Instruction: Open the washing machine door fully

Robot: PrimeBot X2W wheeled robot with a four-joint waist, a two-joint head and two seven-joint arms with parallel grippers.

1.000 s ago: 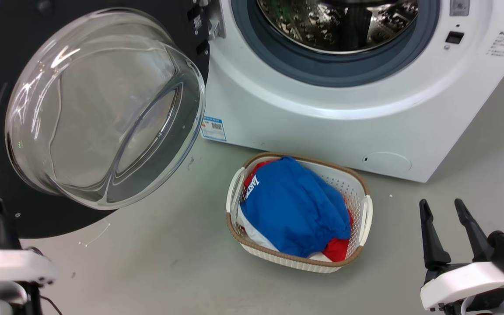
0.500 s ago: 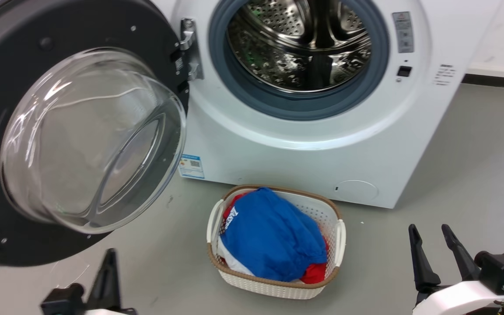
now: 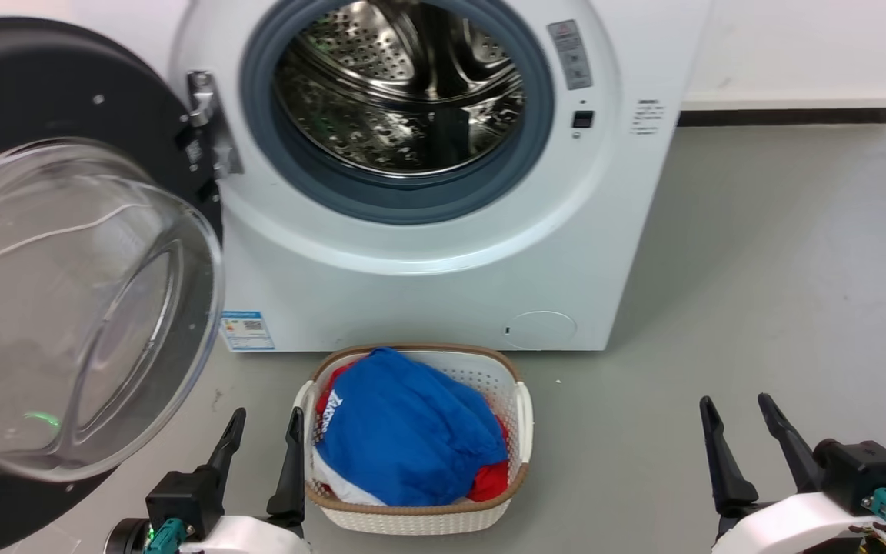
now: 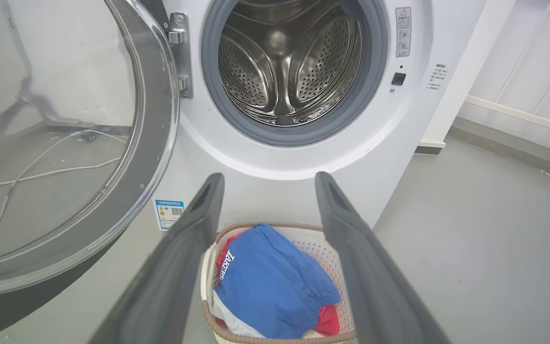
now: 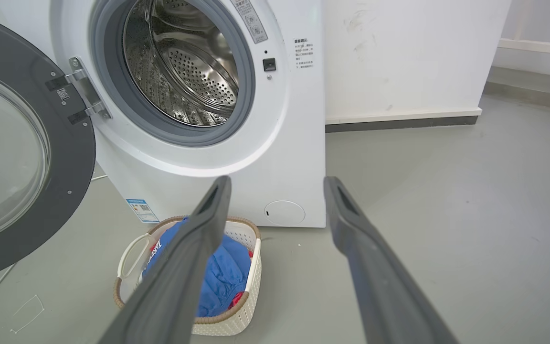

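We see the washing machine door (image 3: 74,292) standing open at the left of the washing machine (image 3: 428,277), hinged beside the exposed steel drum (image 3: 401,92), with its glass bowl facing us. Our left end effector (image 3: 267,419) hovers just left of the laundry basket (image 3: 524,415), fingers apart, gripping nothing. Our right end effector (image 3: 737,404), well to the basket's right, is also spread and empty. The basket stands on the floor (image 3: 758,269) near the machine front and holds a blue garment (image 3: 404,438).
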